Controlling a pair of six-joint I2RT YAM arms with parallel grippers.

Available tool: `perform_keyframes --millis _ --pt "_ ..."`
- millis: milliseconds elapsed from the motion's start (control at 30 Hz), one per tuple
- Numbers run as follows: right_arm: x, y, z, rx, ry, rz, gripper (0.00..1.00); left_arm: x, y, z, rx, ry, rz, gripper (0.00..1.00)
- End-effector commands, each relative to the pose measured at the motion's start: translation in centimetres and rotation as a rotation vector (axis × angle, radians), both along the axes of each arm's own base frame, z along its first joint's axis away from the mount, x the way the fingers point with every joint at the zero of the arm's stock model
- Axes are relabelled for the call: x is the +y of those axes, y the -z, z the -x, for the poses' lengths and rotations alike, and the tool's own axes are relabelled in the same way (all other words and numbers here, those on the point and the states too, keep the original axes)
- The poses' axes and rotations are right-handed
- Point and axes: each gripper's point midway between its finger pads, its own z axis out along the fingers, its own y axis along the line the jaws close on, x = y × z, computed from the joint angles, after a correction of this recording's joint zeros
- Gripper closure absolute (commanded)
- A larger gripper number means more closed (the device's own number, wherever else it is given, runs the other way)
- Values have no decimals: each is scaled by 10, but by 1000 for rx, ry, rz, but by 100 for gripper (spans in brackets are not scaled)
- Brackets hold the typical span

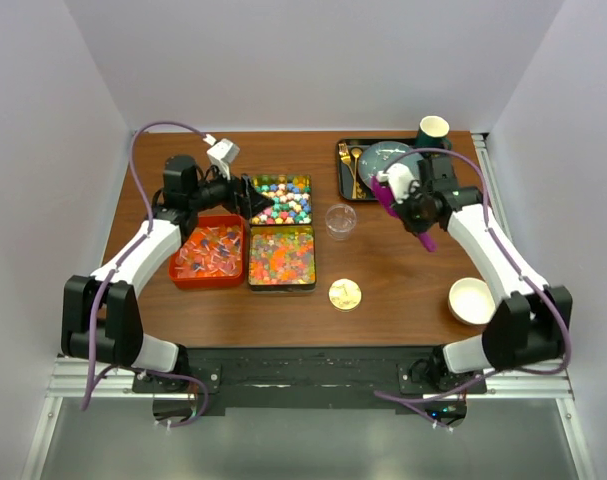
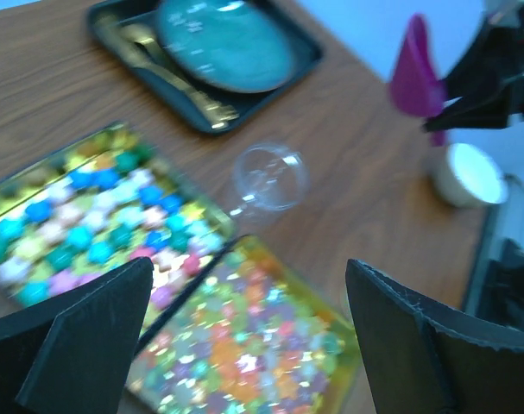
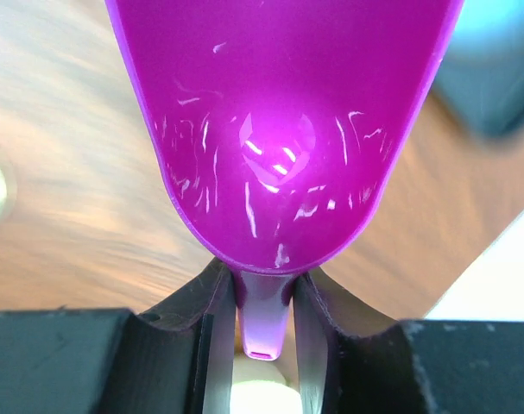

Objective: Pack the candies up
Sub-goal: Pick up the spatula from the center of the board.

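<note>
The right end effector [image 3: 263, 315] is closed on the narrow handle of the purple scoop [image 3: 279, 129]. The handle is seated between both fingers and the bowl points away from the wrist. The bowl is empty. The scoop is held above the worktop [image 1: 403, 280], near the dark tray [image 1: 345, 185] and to the right of the clear cup [image 1: 340, 220]. The left end effector [image 2: 249, 280] hangs over the star candies [image 1: 283, 198] with its fingers wide apart and nothing between them.

The candies lie in a red bin and two gold trays set edge to edge, with the star candies in the far tray and the bead candies [image 1: 281, 257] in the near one. The clear cup stands just beside them, on their right.

The step in hand appears to be carrying the scoop to a tray and loading it.

- Approach the bead tray first, since the left arm occupies the space above the star tray.
- Enter at a shallow angle and push slowly along the tray floor. The slim handle may pivot in the grip under load.
- Take a partial load, because the cup mouth is narrow.
- Level the bowl before lifting.
- Centre the scoop tip over the cup before tilting. The cup looks light and may topple if struck.
</note>
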Motion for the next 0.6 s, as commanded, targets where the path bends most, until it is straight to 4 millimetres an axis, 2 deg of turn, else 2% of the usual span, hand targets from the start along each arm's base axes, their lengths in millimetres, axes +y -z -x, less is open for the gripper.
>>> perform_keyframes --millis 0,67,200,367,567 --pt "63 -33 31 -2 -231 -147 100 -42 -50 42 -9 282 215 3" --pt "73 -39 33 -8 -265 -151 100 -50 -56 51 -5 327 235 5" --pt "91 -39 36 -11 -352 -113 100 -60 -63 58 8 344 273 6" --pt "106 -40 27 -41 -385 -60 100 -67 -66 54 68 309 333 8" --pt "126 -41 21 -69 -432 -34 100 -80 -60 46 99 284 336 18"
